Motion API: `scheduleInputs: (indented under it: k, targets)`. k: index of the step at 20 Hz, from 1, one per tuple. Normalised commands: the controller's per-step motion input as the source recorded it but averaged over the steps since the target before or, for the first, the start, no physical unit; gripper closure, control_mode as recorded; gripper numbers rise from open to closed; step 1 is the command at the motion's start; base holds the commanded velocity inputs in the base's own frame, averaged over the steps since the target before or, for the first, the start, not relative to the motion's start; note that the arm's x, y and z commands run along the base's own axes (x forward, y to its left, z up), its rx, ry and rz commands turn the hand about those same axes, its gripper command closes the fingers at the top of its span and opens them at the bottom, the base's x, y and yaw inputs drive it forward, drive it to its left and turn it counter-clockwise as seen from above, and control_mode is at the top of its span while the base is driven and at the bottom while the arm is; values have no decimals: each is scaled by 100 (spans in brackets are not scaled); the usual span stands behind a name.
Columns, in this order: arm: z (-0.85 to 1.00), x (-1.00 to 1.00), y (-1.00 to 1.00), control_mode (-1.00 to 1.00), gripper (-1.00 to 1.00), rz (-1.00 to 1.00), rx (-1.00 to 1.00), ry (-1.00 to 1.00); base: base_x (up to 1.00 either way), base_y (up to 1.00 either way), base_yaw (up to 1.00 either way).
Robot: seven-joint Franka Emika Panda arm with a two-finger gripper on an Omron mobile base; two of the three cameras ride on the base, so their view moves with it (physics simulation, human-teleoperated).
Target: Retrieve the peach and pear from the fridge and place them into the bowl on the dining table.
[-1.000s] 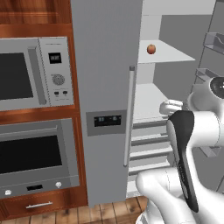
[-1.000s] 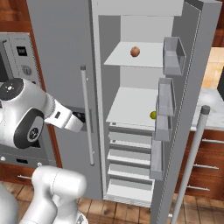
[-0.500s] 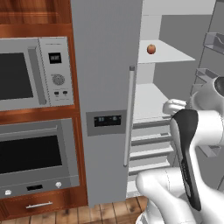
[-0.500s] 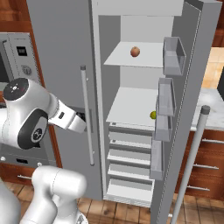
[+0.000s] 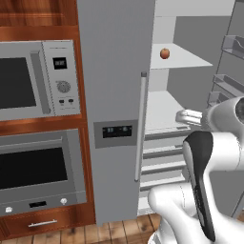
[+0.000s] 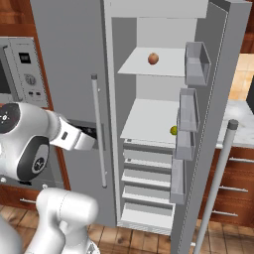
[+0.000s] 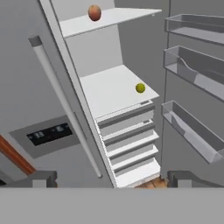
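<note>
Hand view: fridge (image 7: 118, 87) stands with its right door swung wide, white shelves bare to the room; peach (image 7: 94, 12) sits on the top shelf, pear (image 7: 140, 88) on the middle shelf near its right front edge.
Change: over the last second the arm has drawn a little inward in front of the closed left door; in the right base view its elbow sits lower than it did, while peach (image 6: 153, 58) and pear (image 6: 174, 130) lie just where they were.
Meaning: I'd judge the door-opening part done and the reach for the first fruit only now starting; neither fruit has been touched.
Claw: the two dark tips (image 7: 39, 178) rise far apart at the bottom of the hand view, as wide as they go, with nothing between them and nothing touching them.
Claw position: in front of the fridge, well back from the shelves, looking in past the left door's bar handle (image 7: 65, 105).
Left base view: peach (image 5: 164, 53) shows on the upper shelf past the door edge; the white arm crosses the lower right.
Door bins: clear bins (image 7: 192, 131) on the open door stand to the right of the shelves; a reach for the pear passes near them, so I'd mind that side.
Bowl and surface: not before me from here.
</note>
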Motion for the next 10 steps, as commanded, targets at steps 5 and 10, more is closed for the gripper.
scheduleInputs:
  k: [5, 10]
  targets:
    - [0, -7, 1, 100, -100, 0, -1, -8, 0, 0, 0]
    - [0, 0, 0, 100, -100, 0, 0, 0, 9, -11, 0]
